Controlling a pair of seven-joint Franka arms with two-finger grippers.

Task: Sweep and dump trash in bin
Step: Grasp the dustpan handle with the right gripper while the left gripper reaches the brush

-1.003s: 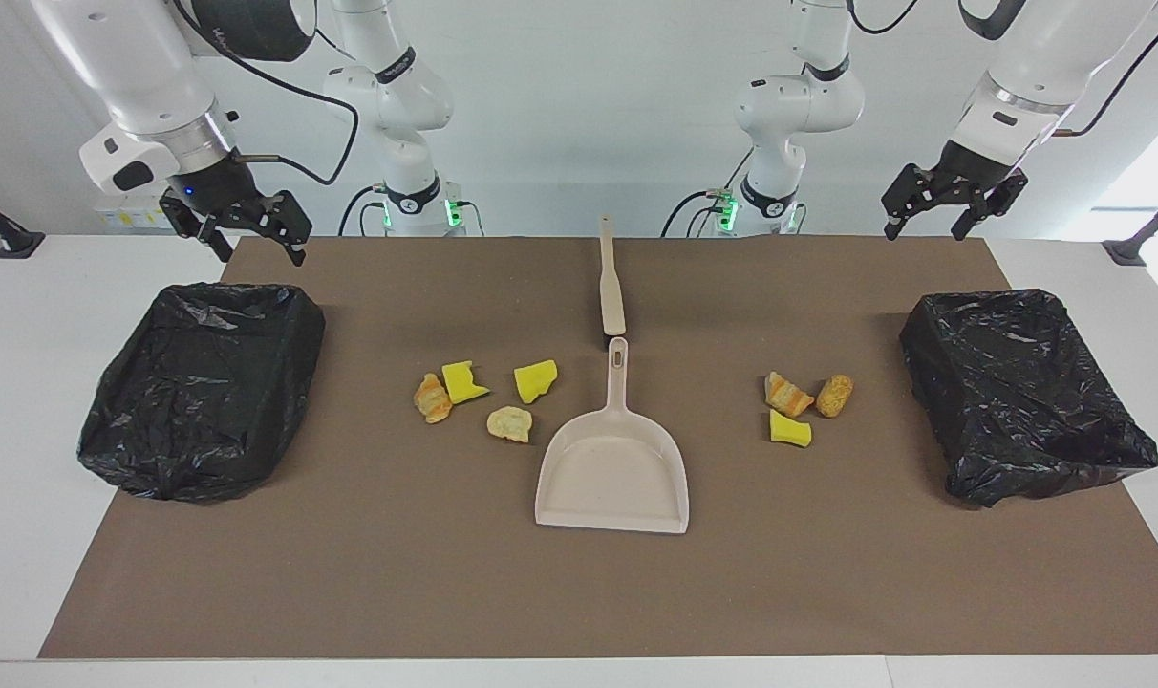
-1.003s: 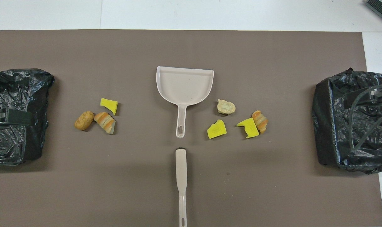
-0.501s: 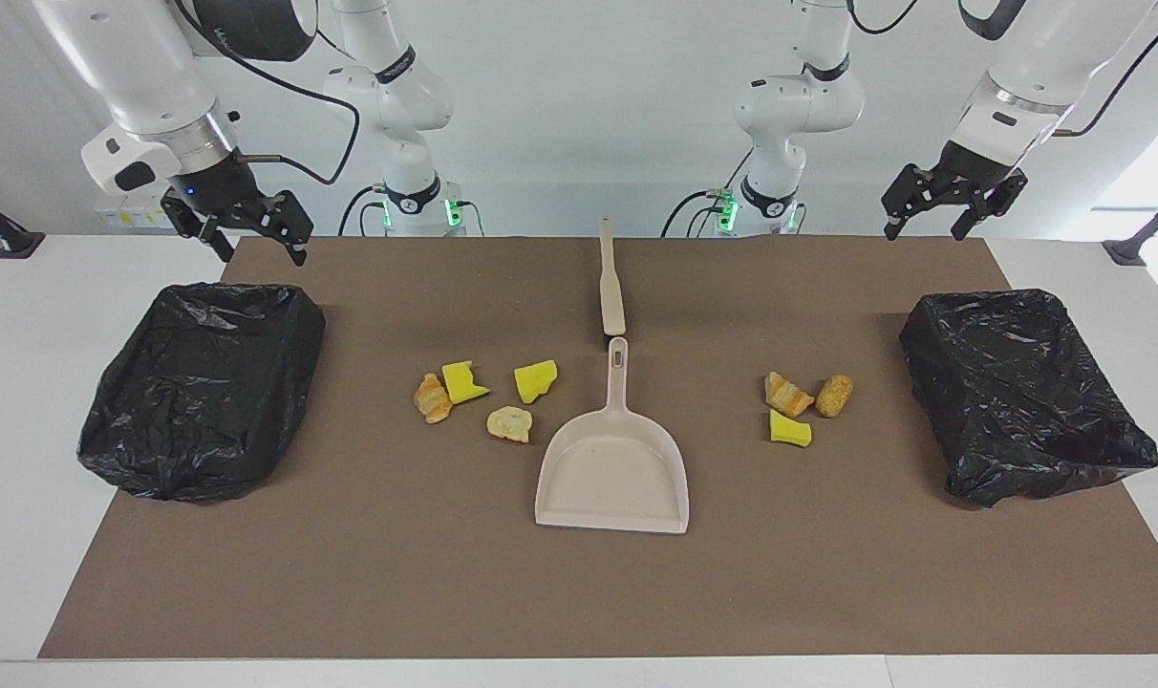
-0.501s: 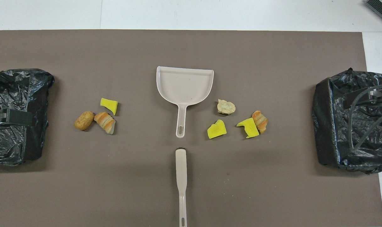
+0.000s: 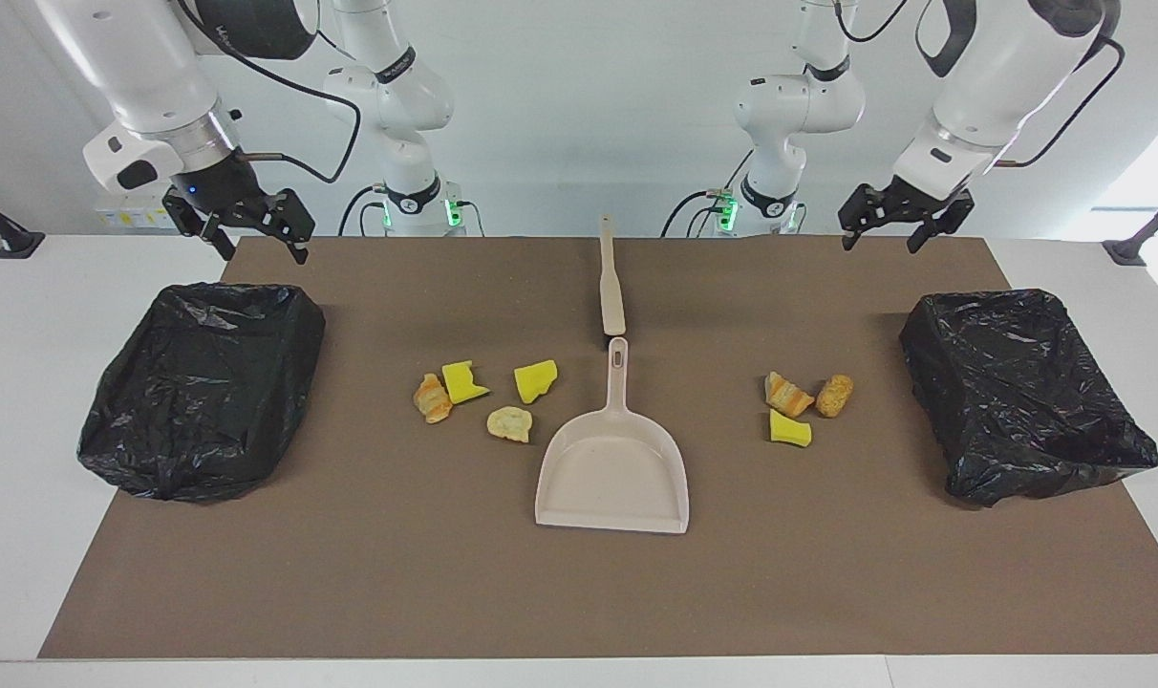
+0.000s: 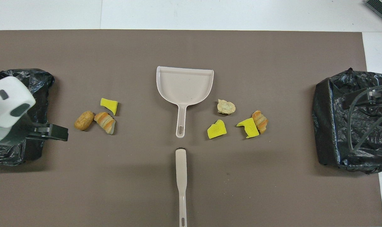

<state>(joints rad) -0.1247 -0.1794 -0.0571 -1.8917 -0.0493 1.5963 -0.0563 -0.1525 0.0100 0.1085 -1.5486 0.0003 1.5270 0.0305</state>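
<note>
Nothing swept yet: both tools, left tool [image 5: 889,231] and right tool [image 5: 249,232], hang open (empty) above the table's robot-side edge; next, grasp the beige plastic dustpan [image 5: 613,470].

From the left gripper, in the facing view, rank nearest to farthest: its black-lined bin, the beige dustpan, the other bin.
1. Black-lined bin, below the left gripper, at its end.
2. Beige dustpan, mid-table.
3. Other black-lined bin, at the right arm's end.

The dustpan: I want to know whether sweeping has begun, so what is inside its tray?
Nothing shows inside the dustpan: its tray is bare in both views, nothing covers it, and all seven scraps of trash lie on the brown mat beside it.
</note>
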